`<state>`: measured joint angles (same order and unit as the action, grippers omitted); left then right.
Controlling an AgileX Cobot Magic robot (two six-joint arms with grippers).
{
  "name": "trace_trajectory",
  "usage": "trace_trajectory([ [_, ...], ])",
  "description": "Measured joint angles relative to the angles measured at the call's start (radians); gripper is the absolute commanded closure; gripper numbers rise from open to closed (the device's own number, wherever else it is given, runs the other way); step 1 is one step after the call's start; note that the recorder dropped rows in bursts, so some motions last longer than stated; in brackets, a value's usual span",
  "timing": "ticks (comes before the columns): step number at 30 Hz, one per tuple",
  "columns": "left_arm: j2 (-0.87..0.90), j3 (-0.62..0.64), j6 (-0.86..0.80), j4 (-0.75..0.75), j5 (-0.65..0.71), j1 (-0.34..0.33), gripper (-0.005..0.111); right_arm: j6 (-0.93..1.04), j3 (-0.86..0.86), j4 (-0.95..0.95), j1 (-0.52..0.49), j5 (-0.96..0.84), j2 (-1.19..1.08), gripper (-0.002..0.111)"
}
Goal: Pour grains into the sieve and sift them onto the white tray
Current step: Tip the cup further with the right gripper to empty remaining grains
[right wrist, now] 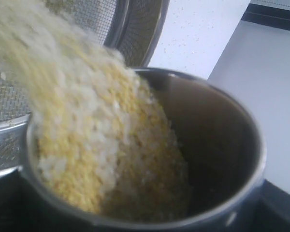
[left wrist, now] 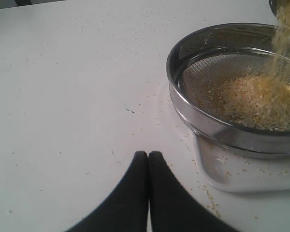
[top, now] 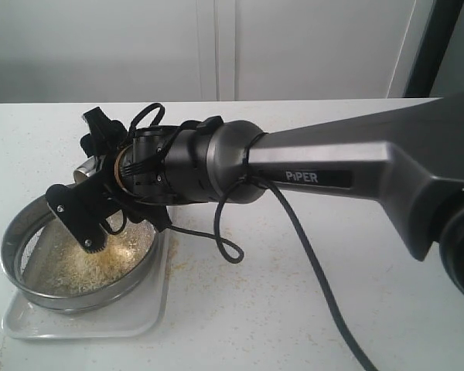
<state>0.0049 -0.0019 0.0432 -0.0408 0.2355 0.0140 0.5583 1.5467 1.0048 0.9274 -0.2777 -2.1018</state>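
The sieve (top: 25, 232) rests on the white tray (top: 85, 325) at the left of the table. My right gripper (top: 89, 174) reaches across and is shut on a small steel cup (top: 83, 168), tipped over the sieve. In the right wrist view the cup (right wrist: 222, 145) spills yellow and off-white grains (right wrist: 111, 145) over its lip toward the mesh (right wrist: 87, 14). A pile of grains (left wrist: 256, 101) lies in the sieve (left wrist: 217, 130), and a falling stream (left wrist: 282, 43) drops from the cup (left wrist: 285, 6). My left gripper (left wrist: 148, 155) is shut and holds nothing, above the table a short way from the tray (left wrist: 232, 174).
Stray grains (left wrist: 210, 203) dot the white tabletop around the tray. The right arm (top: 332, 166) and its dangling cable (top: 309, 255) span the middle of the table. A white wall stands behind the table's far edge (top: 294, 100).
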Motion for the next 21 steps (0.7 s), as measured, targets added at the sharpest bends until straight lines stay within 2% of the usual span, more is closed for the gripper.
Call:
trace_trajectory([
  [21,0.0,0.0,0.0,0.0,0.0,0.0,0.107,0.002,0.0,0.066,0.012,-0.036,0.0,0.108],
])
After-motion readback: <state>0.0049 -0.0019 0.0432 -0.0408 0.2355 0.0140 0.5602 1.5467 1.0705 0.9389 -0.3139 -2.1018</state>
